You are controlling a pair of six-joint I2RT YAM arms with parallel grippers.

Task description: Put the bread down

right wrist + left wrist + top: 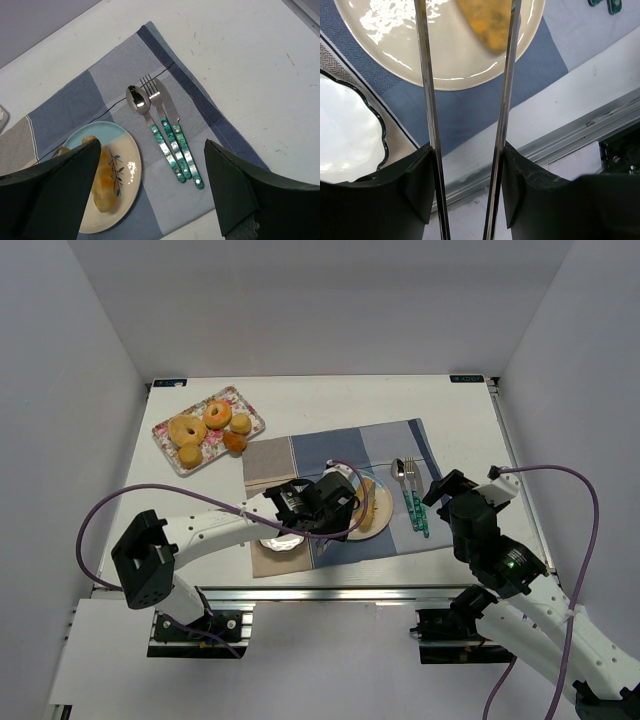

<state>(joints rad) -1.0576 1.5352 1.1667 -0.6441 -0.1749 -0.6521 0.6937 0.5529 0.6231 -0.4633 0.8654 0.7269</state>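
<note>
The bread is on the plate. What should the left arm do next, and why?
Probably lift the left gripper straight up. The bread already lies on the plate and the jaws stand apart around it, so it looks let go.

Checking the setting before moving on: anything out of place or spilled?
Nothing spilled or damaged. The bread lies on the plate, with the cutlery neatly beside it. Only the placemat sits slightly askew to the table edge.

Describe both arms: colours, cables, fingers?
The left arm and right arm have white links, black joints and a purple cable each. The left end effector has thin metal fingers on black mounts; the right end effector, black wedge fingers. Green light on the right arm.
</note>
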